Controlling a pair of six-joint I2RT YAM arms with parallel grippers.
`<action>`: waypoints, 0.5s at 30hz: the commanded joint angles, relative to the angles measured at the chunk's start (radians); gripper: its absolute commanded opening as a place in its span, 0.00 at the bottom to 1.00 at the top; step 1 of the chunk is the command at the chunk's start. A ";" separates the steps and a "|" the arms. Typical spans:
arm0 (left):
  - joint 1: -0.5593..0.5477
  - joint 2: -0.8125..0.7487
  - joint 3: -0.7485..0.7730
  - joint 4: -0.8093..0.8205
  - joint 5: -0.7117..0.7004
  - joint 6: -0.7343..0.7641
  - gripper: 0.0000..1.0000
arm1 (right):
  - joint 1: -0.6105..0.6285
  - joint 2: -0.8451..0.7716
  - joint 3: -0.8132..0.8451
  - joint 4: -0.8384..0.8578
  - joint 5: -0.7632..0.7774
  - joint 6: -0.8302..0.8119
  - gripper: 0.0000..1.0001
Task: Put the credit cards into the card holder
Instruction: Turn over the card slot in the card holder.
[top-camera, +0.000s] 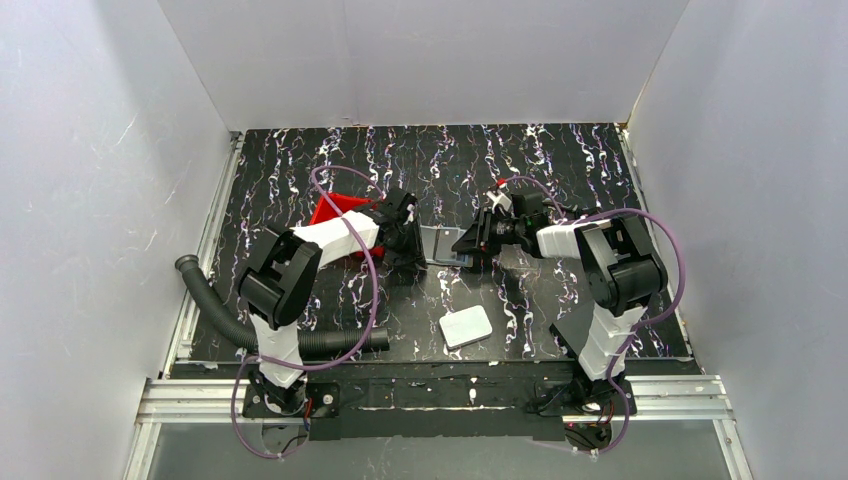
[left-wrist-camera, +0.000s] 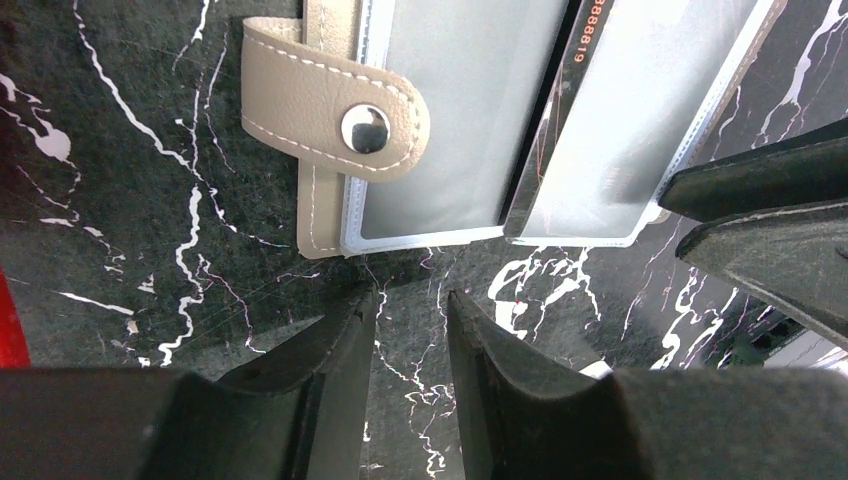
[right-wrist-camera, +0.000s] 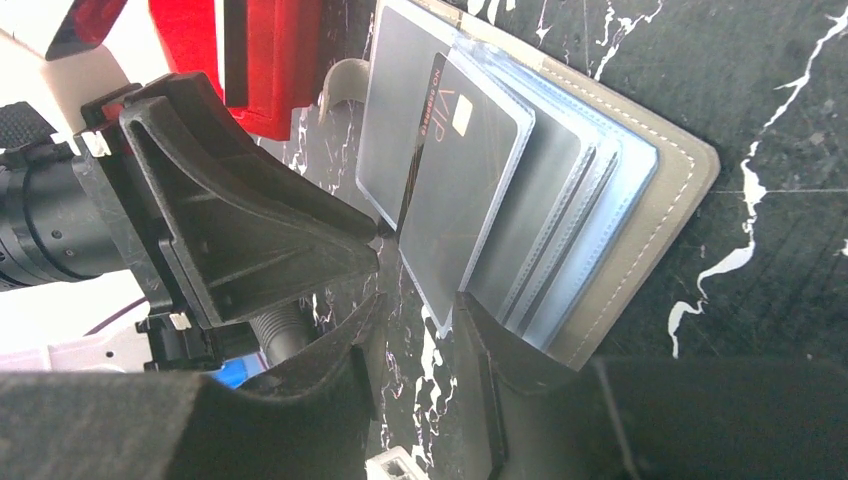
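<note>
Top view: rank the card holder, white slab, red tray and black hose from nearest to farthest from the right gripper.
1. card holder, right beside the right gripper, mid-table.
2. white slab, toward the near edge.
3. red tray, left of centre.
4. black hose, far left edge.

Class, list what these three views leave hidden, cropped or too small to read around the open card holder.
1. Top view: card holder too small, crowded by both arms; its sleeves cannot be counted.
2. Left wrist view: printed number cut off by the top edge.
3. Right wrist view: VIP card, lower corner visible in the gap between the right fingers; whether they grip it is unclear.
</note>
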 joint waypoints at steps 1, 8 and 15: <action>-0.008 -0.008 0.007 -0.003 -0.015 0.007 0.31 | 0.011 -0.005 0.038 0.039 0.002 0.026 0.39; -0.009 -0.113 -0.043 0.019 -0.008 0.004 0.33 | 0.037 0.005 0.056 0.093 0.001 0.078 0.39; -0.009 -0.240 -0.062 -0.012 -0.020 0.013 0.36 | 0.067 0.001 0.092 0.093 0.018 0.096 0.39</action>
